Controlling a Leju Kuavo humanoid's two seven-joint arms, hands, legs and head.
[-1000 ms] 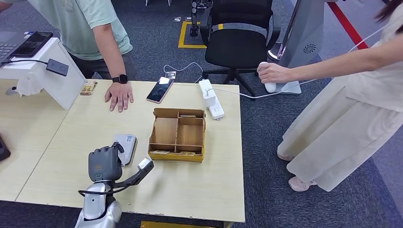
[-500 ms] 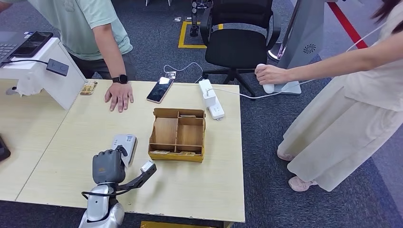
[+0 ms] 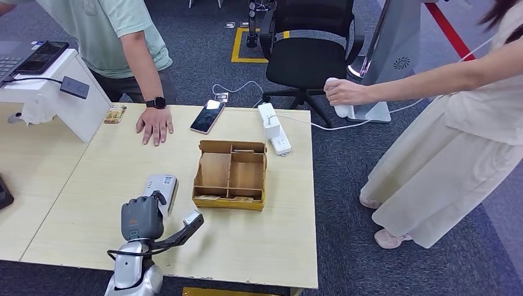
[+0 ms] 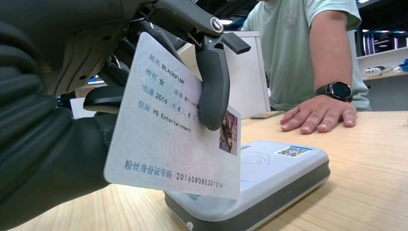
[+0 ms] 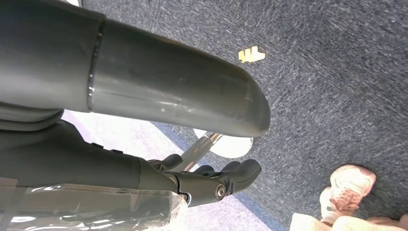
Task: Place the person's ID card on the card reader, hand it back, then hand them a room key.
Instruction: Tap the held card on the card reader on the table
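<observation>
Now our left robot hand [image 4: 72,110] pinches the ID card [image 4: 175,125] upright, with the card reader [image 3: 161,190] just beyond, toward upper right.

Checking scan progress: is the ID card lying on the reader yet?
Not yet. The left hand holds the ID card upright above the card reader.

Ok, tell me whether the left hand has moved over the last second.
Yes. The left hand has moved down a little toward the card reader.
</observation>
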